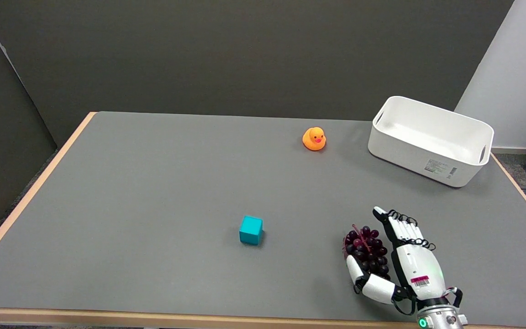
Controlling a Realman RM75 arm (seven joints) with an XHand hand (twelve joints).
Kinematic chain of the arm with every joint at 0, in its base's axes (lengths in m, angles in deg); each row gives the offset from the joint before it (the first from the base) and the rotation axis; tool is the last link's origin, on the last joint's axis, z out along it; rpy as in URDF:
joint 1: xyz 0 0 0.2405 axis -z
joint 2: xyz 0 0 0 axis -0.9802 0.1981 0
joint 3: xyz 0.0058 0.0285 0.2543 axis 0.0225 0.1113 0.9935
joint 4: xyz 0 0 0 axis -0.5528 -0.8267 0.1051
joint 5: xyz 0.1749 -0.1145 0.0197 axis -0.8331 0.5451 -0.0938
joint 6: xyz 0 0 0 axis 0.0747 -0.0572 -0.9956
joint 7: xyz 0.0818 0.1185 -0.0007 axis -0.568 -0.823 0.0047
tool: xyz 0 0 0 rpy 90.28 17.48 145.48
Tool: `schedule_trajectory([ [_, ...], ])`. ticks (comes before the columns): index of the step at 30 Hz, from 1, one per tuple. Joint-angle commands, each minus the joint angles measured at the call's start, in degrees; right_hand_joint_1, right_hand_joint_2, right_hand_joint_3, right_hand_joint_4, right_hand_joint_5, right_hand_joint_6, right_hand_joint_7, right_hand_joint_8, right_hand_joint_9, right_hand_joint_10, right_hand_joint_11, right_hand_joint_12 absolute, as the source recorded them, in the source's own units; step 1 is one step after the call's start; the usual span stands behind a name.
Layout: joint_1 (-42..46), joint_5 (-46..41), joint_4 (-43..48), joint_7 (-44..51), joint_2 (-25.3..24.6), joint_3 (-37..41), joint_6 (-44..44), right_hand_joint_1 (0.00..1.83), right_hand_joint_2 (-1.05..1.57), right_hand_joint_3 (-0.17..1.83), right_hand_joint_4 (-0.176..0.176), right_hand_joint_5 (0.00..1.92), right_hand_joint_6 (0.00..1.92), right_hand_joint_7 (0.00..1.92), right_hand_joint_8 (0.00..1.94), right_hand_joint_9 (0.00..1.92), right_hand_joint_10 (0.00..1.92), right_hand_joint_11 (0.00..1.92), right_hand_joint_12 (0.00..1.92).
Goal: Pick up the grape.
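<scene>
Grape bunch [366, 250] showing dark purple, stem reddish. Cube [250, 230] showing teal. Duck [314, 138] showing orange (beak red). Bin [429, 139] showing white, printed label on side. Table [153, 192] showing grey, edge pale wood. Right hand [397, 260] showing white with black (pink barcode sticker on back).

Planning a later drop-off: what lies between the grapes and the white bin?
Nothing: the head view shows bare grey table between the grapes and the white bin.

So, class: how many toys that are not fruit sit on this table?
2: an orange duck at the far side near the white bin, and a teal cube mid-table, left of the grapes.
</scene>
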Motion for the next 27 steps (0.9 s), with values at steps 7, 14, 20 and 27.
schedule_trajectory([
  [7, 0.33, -4.91, -0.71, 0.35, -0.21, -1.01, 3.26, 0.52, 0.60, 0.93, -0.147, 0.07, 0.41, 0.12, 0.52, 0.07, 0.75, 0.00, 1.03],
  [14, -0.56, -5.23, -0.71, 0.35, -0.21, -0.94, 4.63, 0.60, 0.67, 0.84, -0.151, 0.10, 0.34, 0.14, 0.45, 0.05, 0.78, 0.00, 1.00],
  [20, -1.52, -4.67, -0.71, 0.75, -0.21, -0.86, 4.30, 0.72, 0.72, 0.97, -0.176, 0.14, 0.44, 0.25, 0.67, 0.21, 0.88, 0.00, 1.16],
  [27, -2.87, -4.10, -0.71, 0.75, -0.21, -0.77, 3.82, 0.97, 0.97, 0.74, -0.176, 0.20, 0.80, 0.23, 1.59, 0.37, 1.50, 0.20, 1.45],
])
